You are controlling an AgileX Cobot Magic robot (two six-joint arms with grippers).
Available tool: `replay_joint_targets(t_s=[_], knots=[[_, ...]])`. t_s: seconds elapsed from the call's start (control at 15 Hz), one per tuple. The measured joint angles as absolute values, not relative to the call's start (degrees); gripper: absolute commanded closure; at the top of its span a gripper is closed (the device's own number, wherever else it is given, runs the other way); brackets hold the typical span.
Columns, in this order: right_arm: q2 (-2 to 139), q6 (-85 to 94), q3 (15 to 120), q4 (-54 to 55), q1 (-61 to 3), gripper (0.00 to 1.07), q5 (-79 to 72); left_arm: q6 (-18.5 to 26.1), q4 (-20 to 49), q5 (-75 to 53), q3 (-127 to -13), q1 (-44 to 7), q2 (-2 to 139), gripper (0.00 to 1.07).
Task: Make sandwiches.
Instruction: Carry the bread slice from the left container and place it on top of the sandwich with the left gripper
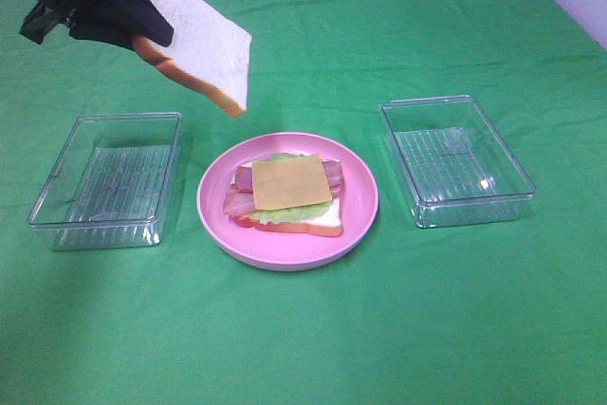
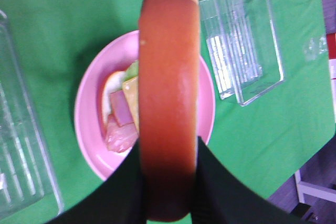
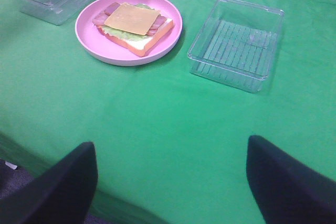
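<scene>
Green cloth tabletop carries two clear plastic boxes and one round pink plate bearing one open sandwich stack. The left fingers clamp one white, brown-crusted bread slice aloft, crust between them; the right fingers stand wide.

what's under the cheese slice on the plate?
Under the cheese square: bacon strips, then green lettuce, then a bread slice resting on the pink plate. The middle of each layer is covered by the cheese; only the edges show.
</scene>
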State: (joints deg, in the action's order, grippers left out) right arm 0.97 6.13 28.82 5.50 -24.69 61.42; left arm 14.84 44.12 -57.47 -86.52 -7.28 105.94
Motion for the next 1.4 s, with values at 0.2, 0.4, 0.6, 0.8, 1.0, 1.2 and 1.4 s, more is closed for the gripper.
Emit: replay_joint_targets(t_s=[0.2, 0.4, 0.6, 0.8, 1.0, 1.2, 1.4], knots=[[0.97, 6.13, 28.82, 5.5, -24.69, 0.33, 61.42, 19.65, 51.8, -51.34, -79.41, -8.82, 106.51, 1.07], [0.97, 6.13, 28.82, 5.5, -24.69, 0.33, 61.42, 26.93, 59.24, -48.76, -74.94, -14.55, 110.07, 1.07], [0.97, 6.13, 28.82, 5.5, -24.69, 0.33, 61.42, 27.73, 60.79, -46.7, -74.94, -18.22, 114.08, 1.07], [0.97, 6.13, 28.82, 5.5, -24.69, 0.33, 61.42, 26.13, 61.54, -46.12, -74.94, -19.31, 117.0, 1.07], [0.97, 6.13, 28.82, 5.44, -24.69, 0.33, 61.42, 24.69, 61.54, -45.15, -74.94, -19.31, 117.46, 1.07], [0.97, 6.13, 28.82, 5.44, -24.69, 0.33, 61.42, 22.86, 61.59, -44.75, -74.94, -19.31, 117.46, 0.83], [0.97, 6.13, 28.82, 5.39, -24.69, 0.33, 61.42, 22.4, 61.59, -44.75, -74.94, -19.31, 117.46, 0.34]])
